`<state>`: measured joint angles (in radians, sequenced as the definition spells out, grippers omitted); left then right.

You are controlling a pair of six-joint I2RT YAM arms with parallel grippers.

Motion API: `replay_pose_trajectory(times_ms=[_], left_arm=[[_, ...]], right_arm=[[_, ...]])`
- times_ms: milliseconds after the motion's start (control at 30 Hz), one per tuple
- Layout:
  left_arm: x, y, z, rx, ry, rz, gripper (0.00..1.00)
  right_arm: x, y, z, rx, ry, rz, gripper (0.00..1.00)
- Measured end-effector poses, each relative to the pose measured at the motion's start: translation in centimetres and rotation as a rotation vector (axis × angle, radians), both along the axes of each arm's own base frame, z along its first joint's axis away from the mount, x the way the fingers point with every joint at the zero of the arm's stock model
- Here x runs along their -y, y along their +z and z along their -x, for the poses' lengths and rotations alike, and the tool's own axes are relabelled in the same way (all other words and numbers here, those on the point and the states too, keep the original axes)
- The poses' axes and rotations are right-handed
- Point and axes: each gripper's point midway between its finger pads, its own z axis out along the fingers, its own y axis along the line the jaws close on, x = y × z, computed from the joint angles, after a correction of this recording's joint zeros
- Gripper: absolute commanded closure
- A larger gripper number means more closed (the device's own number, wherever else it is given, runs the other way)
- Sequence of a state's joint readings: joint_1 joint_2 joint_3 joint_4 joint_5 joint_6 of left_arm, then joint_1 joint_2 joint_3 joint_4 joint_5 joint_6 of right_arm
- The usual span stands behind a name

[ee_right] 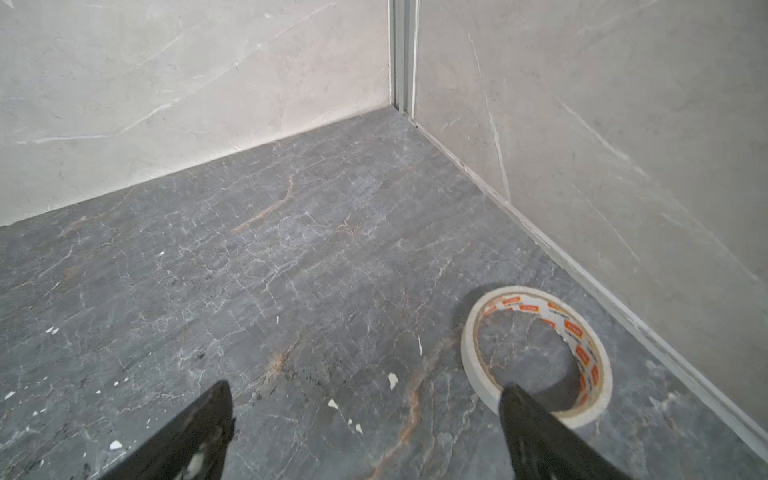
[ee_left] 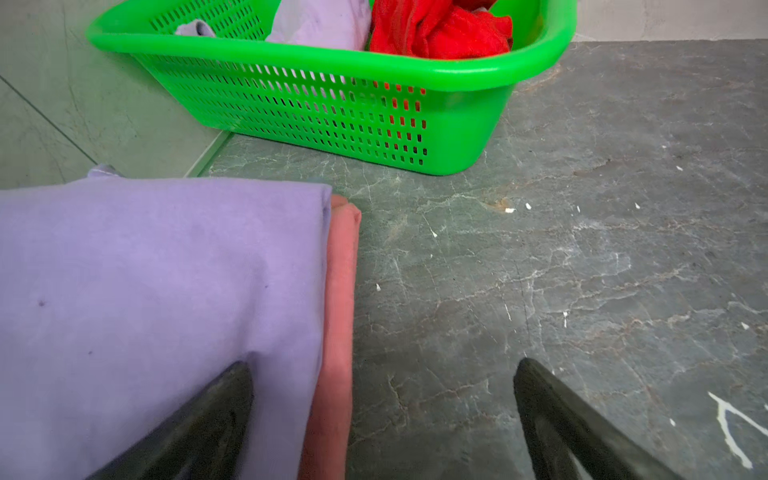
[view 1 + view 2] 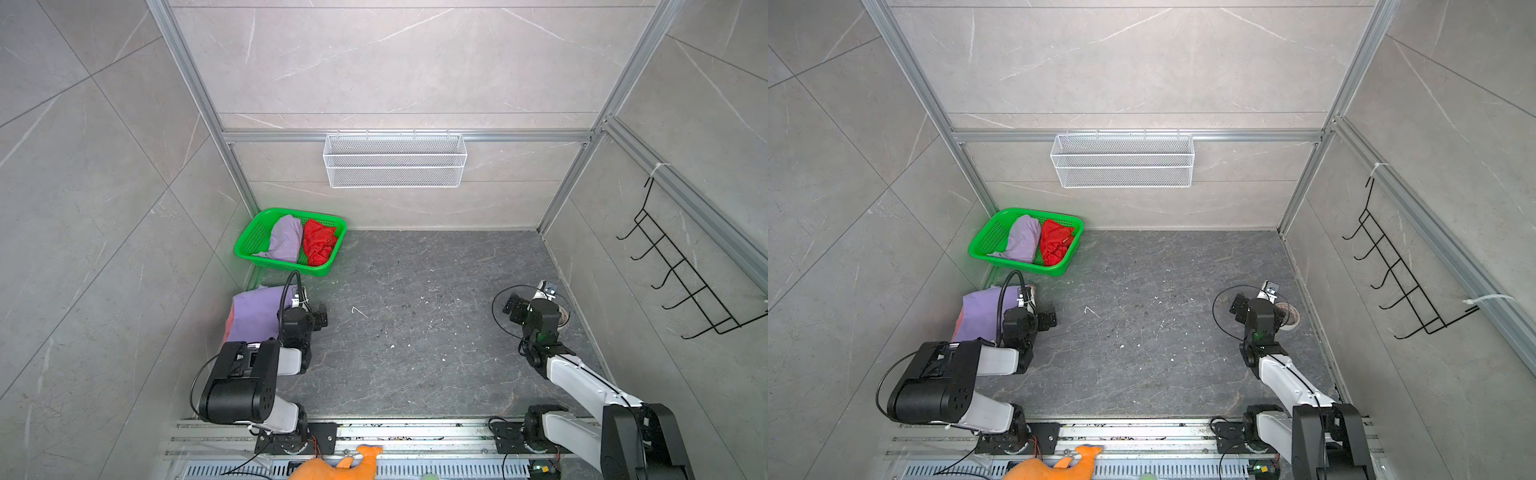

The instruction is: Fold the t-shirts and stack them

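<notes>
Dark flooring [image 3: 415, 332] is bearing the folded lavender tee [image 2: 145, 270] atop the pink tee [image 2: 338, 291], its long edge running toward the green basket [image 2: 291, 54]; the left gripper [image 2: 384, 363] and right gripper [image 1: 365, 386] are gaping empty.

Two black-and-white robot arms reach forward from their bases. The left arm [image 3: 239, 384] is folded sharply at the elbow, wrist angled down, and the left gripper [image 2: 384, 365] sits low with its jaws spread wide apart. The right arm [image 3: 582, 376] stretches out straighter. The right gripper [image 1: 365, 386] also tilts down and forward, jaws equally wide apart.
</notes>
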<state>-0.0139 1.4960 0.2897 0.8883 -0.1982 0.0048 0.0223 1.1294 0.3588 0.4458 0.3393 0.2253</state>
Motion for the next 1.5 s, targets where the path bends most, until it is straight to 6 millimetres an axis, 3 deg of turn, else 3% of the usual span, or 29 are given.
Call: replay_pose_trajectory(times_ms=[167,367,533,600,933,1500], left_arm=[[-1.6,0.8,-0.6,0.025,0.046,0.037,0.00],[-1.6,0.6,-0.5,0.021,0.050,0.051,0.00],[-1.6,0.7,-0.6,0.022,0.052,0.054,0.00],[-1.7,0.6,-0.6,0.021,0.053,0.054,0.00],[-1.7,0.6,-0.6,0.015,0.057,0.051,0.00],[-1.4,0.4,-0.7,0.001,0.049,0.049,0.00]], right_arm=[[-1.0,-1.2,-1.3,-0.017,0.059,0.028,0.00],[-2.9,-1.8,-2.5,0.009,0.145,0.064,0.00],[-6.1,-4.4,-2.7,-0.026,0.249,0.139,0.00],[-7.1,-4.6,-2.7,-0.028,0.280,0.158,0.00],[-6.0,-4.3,-3.7,-0.003,0.250,0.176,0.00],[-5.9,-4.4,-3.7,-0.007,0.259,0.170,0.01]])
